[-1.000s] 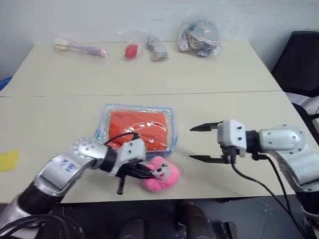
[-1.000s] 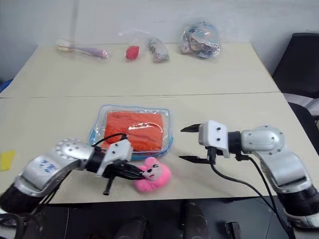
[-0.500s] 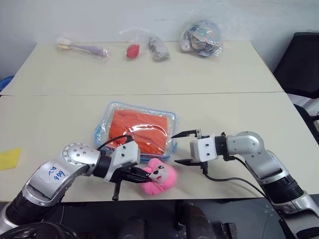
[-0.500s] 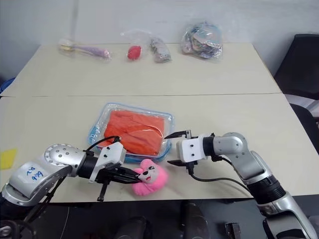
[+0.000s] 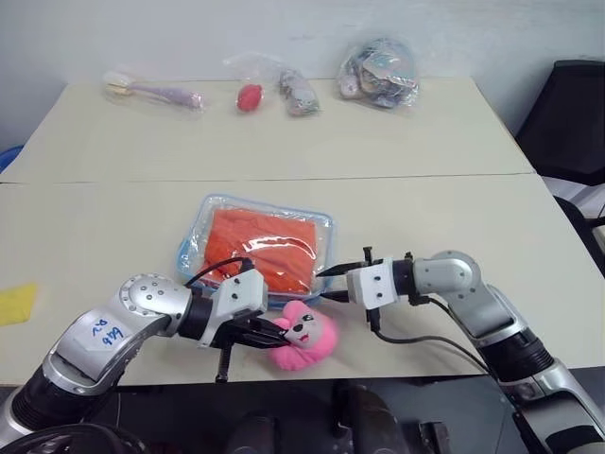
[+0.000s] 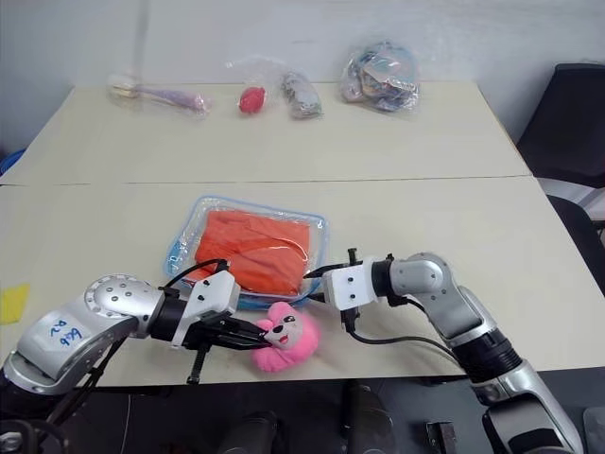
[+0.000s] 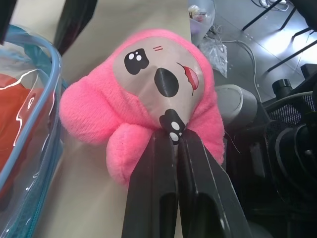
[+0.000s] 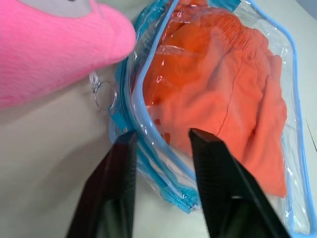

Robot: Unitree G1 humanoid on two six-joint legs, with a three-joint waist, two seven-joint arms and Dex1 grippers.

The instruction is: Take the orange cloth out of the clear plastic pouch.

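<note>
orange cloth (image 5: 261, 248) lies folded and wrinkled inside the clear plastic pouch (image 5: 326, 227), which rests flat on the near half of the table (image 5: 454, 218), its light blue zipper trim running round the rounded corners. nearest the table's front edge sits a pink plush toy (image 5: 304, 336), touching or just beside the pouch's near corner. left gripper (image 7: 174, 140), reaching in from the left, has its two black fingers pressed together on a small tag or flap at the toy's face, as the left wrist view shows. right gripper (image 8: 161, 136), reaching in from the right, has its fingers set narrowly apart on either side of the pouch's near right edge; the right wrist view shows one finger on the outer side of the blue trim and the other over the clear wall in front of the cloth, but whether they pinch the edge cannot be told. a small metal ring (image 8: 103, 92) hangs at the trim beside the toy. the cloth fills most of the pouch and lies wholly within it. at the far edge of the table, well apart from the pouch, lie thin clear bags: one with a long pale item (image 5: 151, 92), one with a red item (image 5: 249, 96), one with a grey item (image 5: 299, 93), and a fuller bag of mixed small items (image 5: 380, 74). a yellow patch (image 5: 17, 303) lies at the table's left edge.
</note>
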